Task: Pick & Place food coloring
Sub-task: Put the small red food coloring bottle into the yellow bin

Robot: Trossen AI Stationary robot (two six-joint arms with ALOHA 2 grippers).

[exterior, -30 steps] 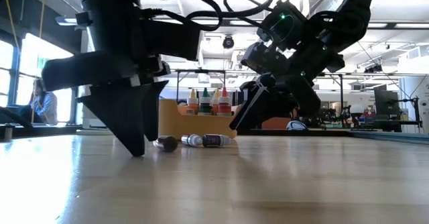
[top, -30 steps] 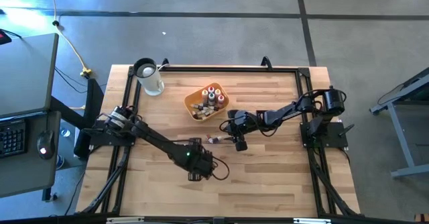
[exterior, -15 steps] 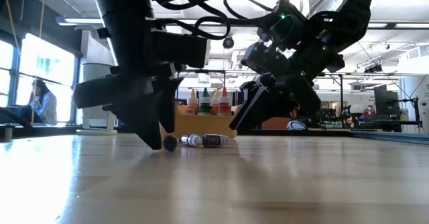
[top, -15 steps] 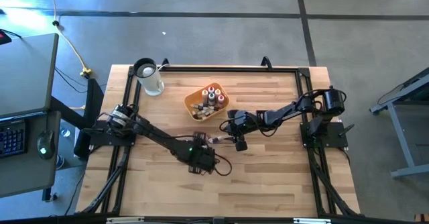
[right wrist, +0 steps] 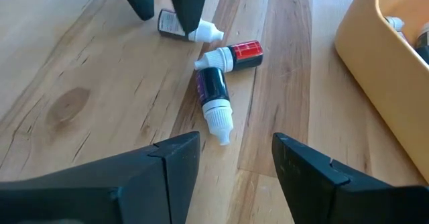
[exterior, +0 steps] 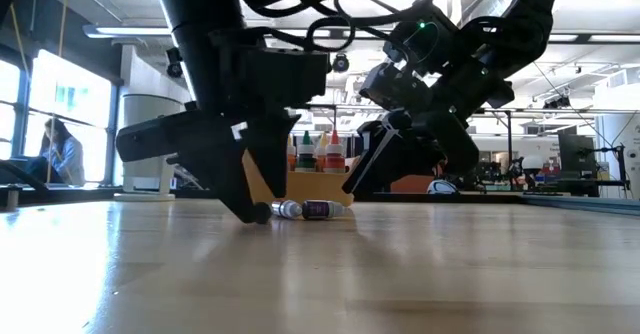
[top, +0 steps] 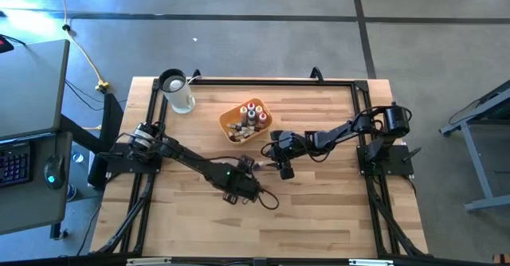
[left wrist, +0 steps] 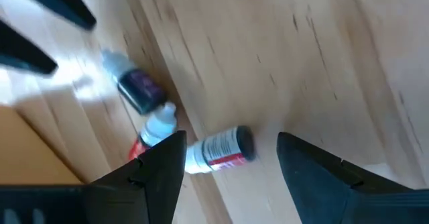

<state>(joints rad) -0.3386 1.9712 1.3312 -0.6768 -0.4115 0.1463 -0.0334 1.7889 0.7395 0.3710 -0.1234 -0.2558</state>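
Clearly, a smooth wooden table [top: 319,202] is worked over by two arms. Spread wide and empty, the left gripper [left wrist: 231,158] is lowered astride a small round bottle [left wrist: 221,148] lying between its fingers; two more bottles [right wrist: 218,93] lie just beyond. The right gripper [right wrist: 234,160], likewise open and empty, is held near them. If closed off-centre, the slick plastic cylinder could be rolled away.

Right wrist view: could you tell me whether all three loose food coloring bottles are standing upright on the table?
No, the three food coloring bottles lie on their sides on the wooden table.
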